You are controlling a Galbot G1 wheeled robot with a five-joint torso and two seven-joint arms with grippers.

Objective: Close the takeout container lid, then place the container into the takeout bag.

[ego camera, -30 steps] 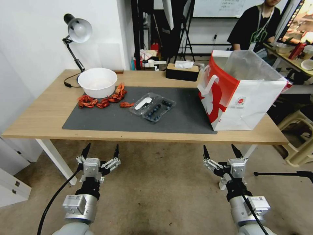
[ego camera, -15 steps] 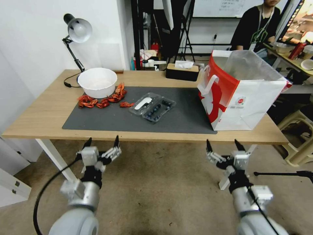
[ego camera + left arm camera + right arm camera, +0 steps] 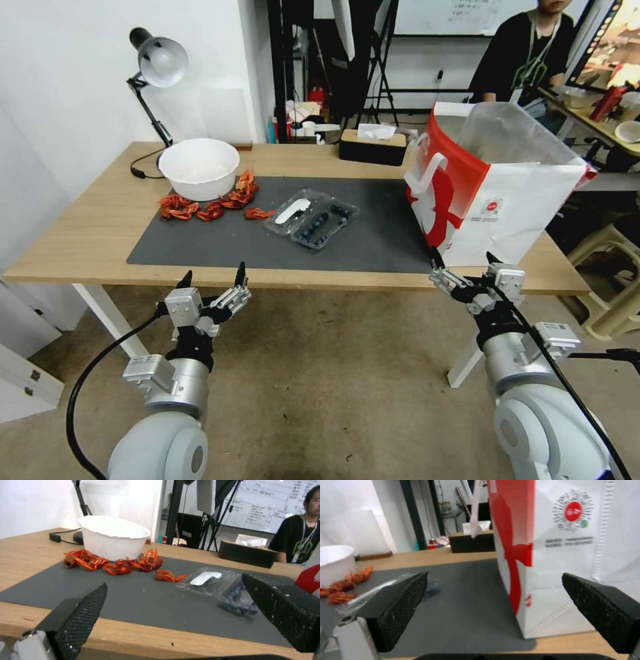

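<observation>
While the takeout container (image 3: 312, 218) lies open mid-mat, well short of the takeout bag (image 3: 497, 187) at the table's right edge, both grippers hover spread and empty off its front edge. The left gripper (image 3: 212, 279) should fold the stickered lid (image 3: 293, 211) squarely over its hinge, with the right gripper (image 3: 465, 261) steadying the berry half.

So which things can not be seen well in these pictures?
- Inside of the takeout bag: head view, hidden by its own walls and clear liner.
- Small print under the bag's logo: right wrist view, blurred.
- Takeout container: right wrist view, mostly behind the right gripper finger.
- Sticker text on the lid: head view, too small.
</observation>
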